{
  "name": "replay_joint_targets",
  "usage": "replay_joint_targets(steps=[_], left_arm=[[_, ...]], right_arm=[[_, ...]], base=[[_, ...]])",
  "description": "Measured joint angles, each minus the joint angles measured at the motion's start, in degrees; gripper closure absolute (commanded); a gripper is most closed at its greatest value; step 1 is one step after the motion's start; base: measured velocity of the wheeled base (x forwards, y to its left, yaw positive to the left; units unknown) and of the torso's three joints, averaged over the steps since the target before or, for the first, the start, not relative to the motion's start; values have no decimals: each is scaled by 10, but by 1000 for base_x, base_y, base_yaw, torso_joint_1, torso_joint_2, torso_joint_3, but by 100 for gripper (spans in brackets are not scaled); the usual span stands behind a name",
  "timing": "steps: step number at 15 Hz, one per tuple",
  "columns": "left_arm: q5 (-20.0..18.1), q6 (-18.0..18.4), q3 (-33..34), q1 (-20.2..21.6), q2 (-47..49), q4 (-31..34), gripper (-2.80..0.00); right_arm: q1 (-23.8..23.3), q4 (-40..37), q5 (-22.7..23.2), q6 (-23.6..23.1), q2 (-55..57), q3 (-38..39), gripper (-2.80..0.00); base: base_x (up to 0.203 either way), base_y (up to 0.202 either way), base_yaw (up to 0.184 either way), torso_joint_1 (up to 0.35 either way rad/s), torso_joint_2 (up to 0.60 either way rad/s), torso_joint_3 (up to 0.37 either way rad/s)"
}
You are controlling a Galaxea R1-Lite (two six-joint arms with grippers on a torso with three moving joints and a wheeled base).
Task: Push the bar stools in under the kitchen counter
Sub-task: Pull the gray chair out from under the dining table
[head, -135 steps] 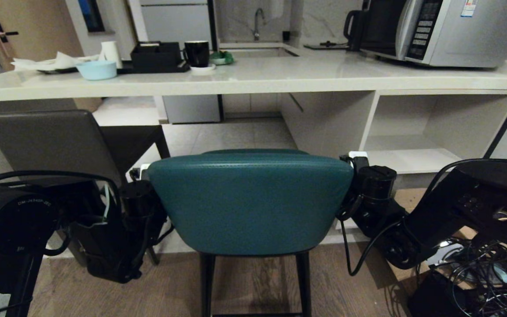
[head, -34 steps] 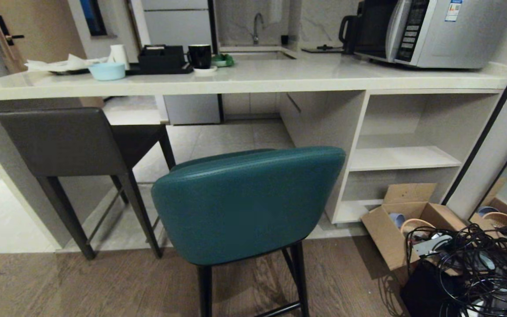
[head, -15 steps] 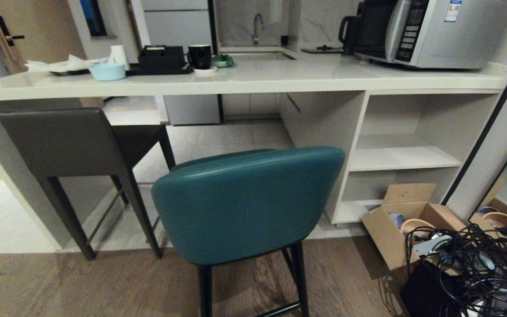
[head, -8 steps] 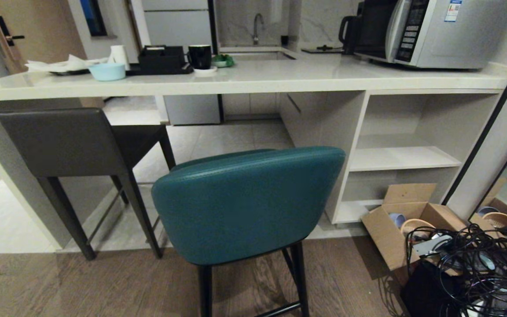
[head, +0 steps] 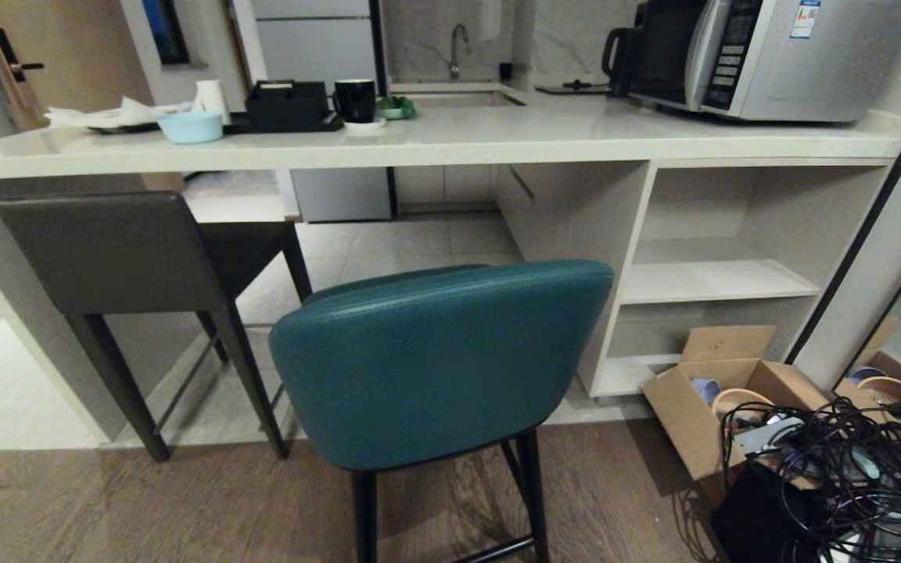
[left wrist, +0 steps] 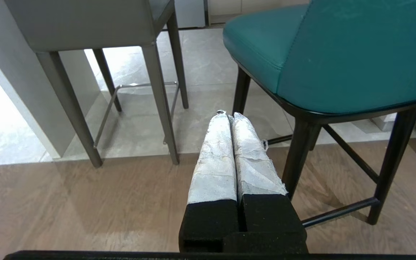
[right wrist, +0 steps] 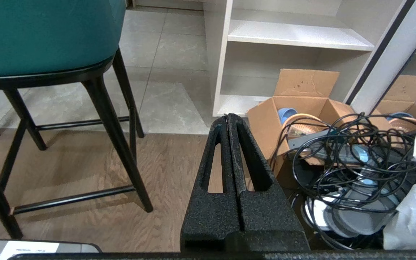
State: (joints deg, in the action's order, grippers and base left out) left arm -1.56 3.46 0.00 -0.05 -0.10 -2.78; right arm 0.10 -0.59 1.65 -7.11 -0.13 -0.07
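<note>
**Both stools at the counter, both grippers low and empty**

The teal stool with a curved padded back and slim black legs [head: 441, 360] stands nearest the camera, its seat pointing at the long, thick cream-white stone kitchen counter [head: 450, 141] but its back well short of the counter's edge, over the line where wood floor meets tile. To its left, the dark grey leather stool with a low rectangular back and square legs [head: 110, 250] sits closer in, its seat under the countertop beside the slab side panel.

Neither arm shows in the head view. In the left wrist view the left gripper [left wrist: 228, 115], its fingers wrapped in pale tape and pressed together on nothing, hangs low over the wood floor, near the teal stool's front leg and below its seat; the grey stool lies ahead of it, apart. The right gripper [right wrist: 228, 115], black fingers pressed together and empty, hangs low on the teal stool's other side, between its legs and an open cardboard box [right wrist: 302, 108] beside a tangle of black cables [right wrist: 352, 155].
</note>
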Motion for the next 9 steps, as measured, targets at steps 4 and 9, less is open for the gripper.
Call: replay_joint_targets(steps=[4,9], left_arm=[[1,-9,0,0,0,0,0],[1,-9,0,0,0,0,0]], right_arm=[[0,-1,-4,24,0,1,0],[0,-2,-7,27,0,1,0]], base=[[0,0,0,0,0,0],[-75,0,0,5,-1,1]])
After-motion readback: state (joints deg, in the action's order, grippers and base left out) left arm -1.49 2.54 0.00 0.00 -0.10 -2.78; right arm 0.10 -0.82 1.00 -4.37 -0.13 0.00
